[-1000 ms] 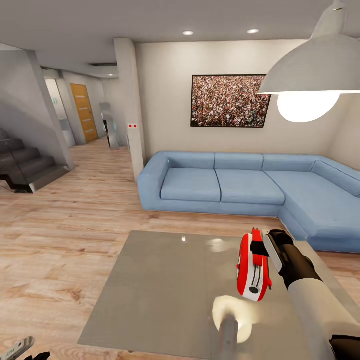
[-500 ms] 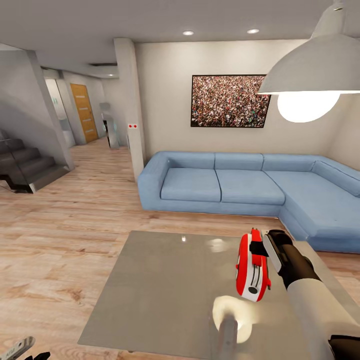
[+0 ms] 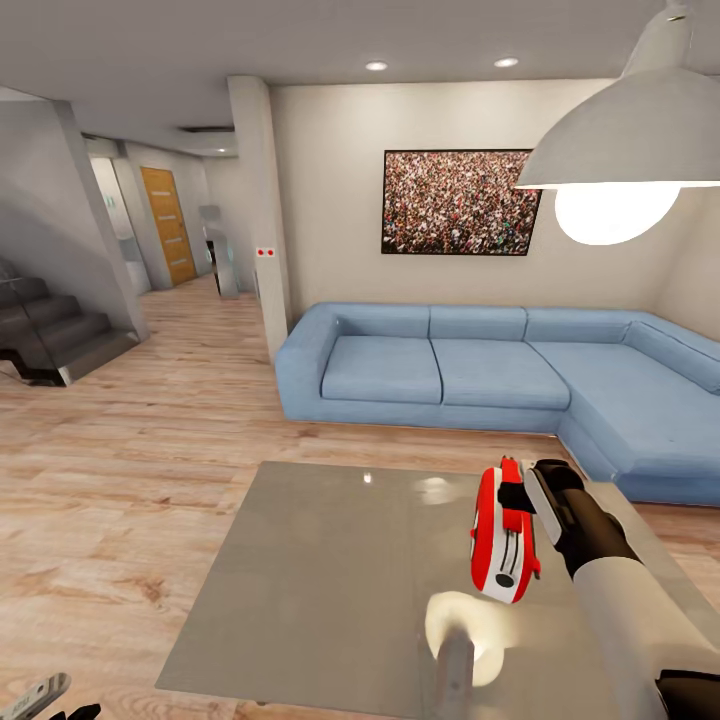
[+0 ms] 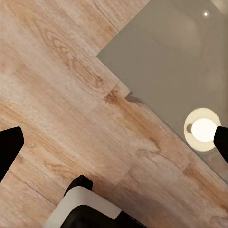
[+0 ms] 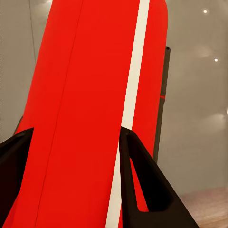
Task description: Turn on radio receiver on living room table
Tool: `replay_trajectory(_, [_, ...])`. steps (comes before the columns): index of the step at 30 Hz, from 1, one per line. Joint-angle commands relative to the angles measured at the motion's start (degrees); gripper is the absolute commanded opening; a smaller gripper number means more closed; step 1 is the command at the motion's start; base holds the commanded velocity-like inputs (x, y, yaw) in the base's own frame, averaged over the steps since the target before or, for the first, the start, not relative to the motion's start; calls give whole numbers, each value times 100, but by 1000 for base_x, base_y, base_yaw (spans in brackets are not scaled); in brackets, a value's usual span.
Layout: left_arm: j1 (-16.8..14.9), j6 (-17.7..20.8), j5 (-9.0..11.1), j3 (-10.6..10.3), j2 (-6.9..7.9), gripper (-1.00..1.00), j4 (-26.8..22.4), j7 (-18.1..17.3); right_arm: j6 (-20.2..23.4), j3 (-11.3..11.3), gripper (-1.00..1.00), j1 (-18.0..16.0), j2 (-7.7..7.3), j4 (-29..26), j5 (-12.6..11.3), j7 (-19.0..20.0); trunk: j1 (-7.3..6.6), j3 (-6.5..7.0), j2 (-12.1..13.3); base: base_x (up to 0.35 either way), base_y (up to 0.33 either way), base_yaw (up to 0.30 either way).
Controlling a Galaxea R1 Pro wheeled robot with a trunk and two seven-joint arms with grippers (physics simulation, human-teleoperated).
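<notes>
The red radio receiver (image 3: pixel 505 540) with its white band hangs on edge above the right part of the grey table (image 3: pixel 320 580), clear of the top. My right gripper (image 3: pixel 518 497) is shut on the radio's upper end. In the right wrist view the radio (image 5: pixel 90 95) runs between the two black fingers (image 5: pixel 142 180) of the right gripper (image 5: pixel 76 135). My left gripper (image 3: pixel 40 695) is low beside the table's near left corner. It stands open (image 4: pixel 115 142) over the wood floor, with the table's corner (image 4: pixel 161 52) beyond it.
A blue L-shaped sofa (image 3: pixel 480 375) stands behind the table. A white pendant lamp (image 3: pixel 625 150) hangs at the upper right, and its glare shows on the tabletop (image 3: pixel 465 625). A pillar (image 3: pixel 262 220) and a staircase (image 3: pixel 50 340) are at the left, with wood floor (image 3: pixel 120 480) between.
The radio and my right gripper have drifted very slightly to the left. Nothing else has moved.
</notes>
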Motion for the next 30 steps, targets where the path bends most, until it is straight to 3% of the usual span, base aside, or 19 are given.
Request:
replay_trajectory(1, [0, 0, 0, 0, 0, 100, 0, 0, 0, 0, -100, -1, 2, 0, 11, 3, 0, 0, -1, 0, 0, 0])
replay_trajectory(12, [-2, 7, -2, -9, -26, 100, -142, 0, 25, 5, -100, -1, -2, -6, 13, -4, 0, 0, -1, 0, 0, 0])
replay_trajectory(18, [-2, 10, -1, -285, -25, 100, -154, 0, 22, 48, -100, -1, 17, 1, 17, -4, 0, 0, -1, 0, 0, 0])
replay_trajectory(20, [-2, 8, 0, -326, -21, 100, -156, -3, 18, 176, -100, -1, 33, 1, 18, 1, 0, 0, -1, 0, 0, 0])
replay_trajectory(23, [-2, -12, 0, -359, -19, 100, -156, -22, 6, 542, -100, -1, 45, 2, 19, 10, 0, 0, -1, 0, 0, 0])
replay_trajectory(28, [-2, -54, -5, -393, -18, 100, -151, -48, -9, 1502, -100, -1, 50, 10, 18, 12, 0, 0, -1, 0, 0, 0])
replay_trajectory(30, [-2, -54, -7, -415, -14, 100, -150, -53, -13, 1774, -100, -1, 50, 10, 11, 16, 0, 0, -1, 0, 0, 0])
